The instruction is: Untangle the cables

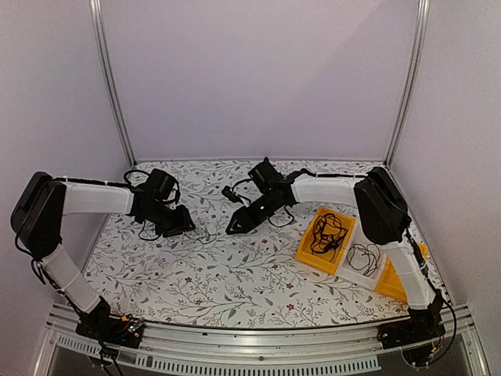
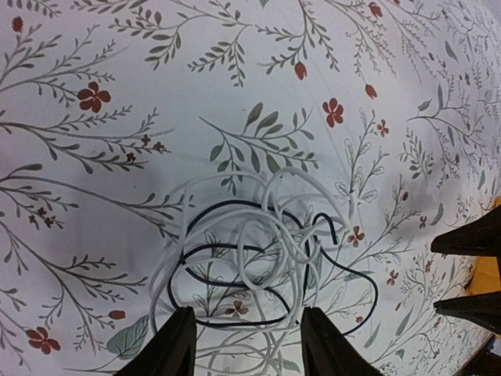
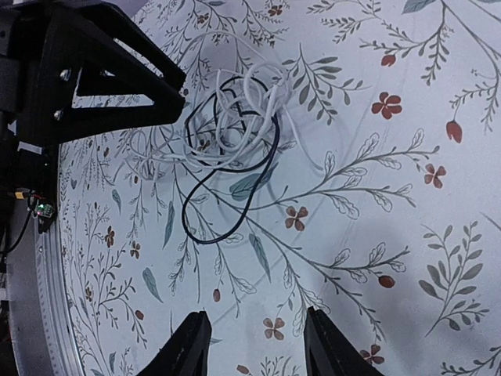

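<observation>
From the left wrist, we see the cables (image 2: 250,258), white and black, knotted in loose loops on the desk (image 2: 117,157). They lie just ahead of the left hand (image 2: 246,348), whose fingers stand apart and empty. From the right wrist, the knot lies farther ahead of the right hand (image 3: 254,345), also spread and empty, and a black loop trails toward it. From above, the knot seems to lie between both hands. A yellow tray (image 1: 307,251) sits off to the right, out of the way.

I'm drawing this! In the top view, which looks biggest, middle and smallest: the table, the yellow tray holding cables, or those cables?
1. table
2. yellow tray
3. cables, lying inside that tray
</observation>
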You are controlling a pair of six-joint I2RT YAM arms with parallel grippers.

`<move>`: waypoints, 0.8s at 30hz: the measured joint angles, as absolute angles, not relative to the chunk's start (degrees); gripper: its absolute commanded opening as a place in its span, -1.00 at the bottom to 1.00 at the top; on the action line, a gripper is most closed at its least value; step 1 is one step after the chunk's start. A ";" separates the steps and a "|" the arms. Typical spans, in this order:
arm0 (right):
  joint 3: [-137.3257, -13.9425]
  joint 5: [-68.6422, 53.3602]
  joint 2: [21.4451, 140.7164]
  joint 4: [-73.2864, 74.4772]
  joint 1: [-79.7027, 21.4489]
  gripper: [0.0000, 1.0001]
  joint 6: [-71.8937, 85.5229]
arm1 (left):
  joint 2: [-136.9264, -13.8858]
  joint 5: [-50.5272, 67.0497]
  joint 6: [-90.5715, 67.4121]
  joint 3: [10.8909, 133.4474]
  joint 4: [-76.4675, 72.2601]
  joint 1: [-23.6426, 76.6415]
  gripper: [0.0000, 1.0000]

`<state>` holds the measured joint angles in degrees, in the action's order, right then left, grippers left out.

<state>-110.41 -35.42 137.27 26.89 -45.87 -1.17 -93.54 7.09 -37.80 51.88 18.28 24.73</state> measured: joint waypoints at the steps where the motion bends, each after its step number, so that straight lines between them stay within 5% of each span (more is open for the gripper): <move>1: -110.41 -36.36 138.08 26.46 -45.91 -0.08 0.56 | -93.84 7.09 -37.85 51.83 18.17 24.86 -0.04; 11: -111.35 -45.43 142.91 20.29 -47.51 -0.04 11.64 | -96.49 8.47 -37.95 50.81 16.58 25.78 -0.07; 19: -112.90 -48.49 146.47 14.90 -48.62 -0.24 17.54 | -97.19 9.37 -37.67 50.61 16.51 26.81 -0.10; 22: -113.97 -48.21 147.37 13.61 -48.64 -0.43 19.86 | -97.19 9.67 -37.60 50.61 16.51 27.18 -0.10; 24: -114.52 -48.01 147.92 12.73 -48.60 -0.78 20.69 | -97.19 9.67 -37.58 50.61 16.51 27.38 -0.10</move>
